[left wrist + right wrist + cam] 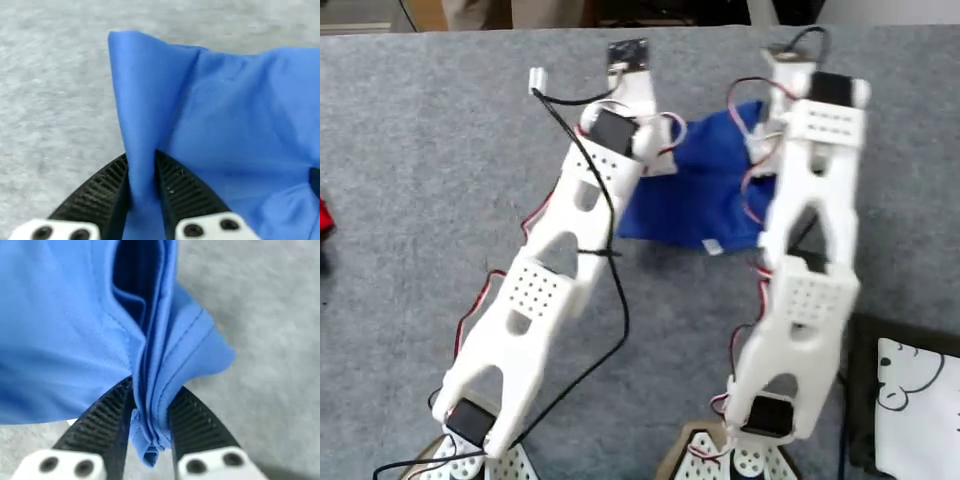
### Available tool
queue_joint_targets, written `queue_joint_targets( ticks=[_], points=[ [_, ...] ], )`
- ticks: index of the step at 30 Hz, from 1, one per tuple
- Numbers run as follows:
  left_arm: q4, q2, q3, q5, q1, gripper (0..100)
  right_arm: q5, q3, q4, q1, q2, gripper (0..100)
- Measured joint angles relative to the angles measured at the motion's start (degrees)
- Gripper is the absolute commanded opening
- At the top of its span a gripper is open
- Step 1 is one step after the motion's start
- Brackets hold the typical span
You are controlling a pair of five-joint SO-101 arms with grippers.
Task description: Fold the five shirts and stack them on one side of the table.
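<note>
A blue shirt (705, 190) is held up over the grey table between the two arms, toward the far middle. In the left wrist view my left gripper (142, 172) is shut on a raised fold of the blue shirt (225, 120), with cloth pinched between the black ribbed fingers (182, 192). In the right wrist view my right gripper (149, 410) is shut on a thick bundle of layered edges of the blue shirt (70, 325). From above, the left arm's head (620, 125) sits at the shirt's left edge and the right arm's head (815, 110) at its right edge.
A white cloth with black drawing on a dark surface (910, 395) lies at the near right corner. A red object (324, 215) peeks in at the left edge. Grey table (410, 150) stretches open to the left.
</note>
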Motion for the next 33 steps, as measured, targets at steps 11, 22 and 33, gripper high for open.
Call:
queue_joint_targets(
  ticks=[11,22,33],
  points=[
    [-2.7,-5.7,0.0,0.1,18.4,2,13.1,26.4,-0.1,28.9,-27.3,0.4],
    [-4.3,-5.8,0.0,0.1,34.4,2,28.4,40.3,-2.2,60.3,-41.3,0.4],
    [-9.4,-5.8,0.0,0.1,43.3,2,31.6,42.9,-10.5,77.1,-41.8,0.4]
  ],
)
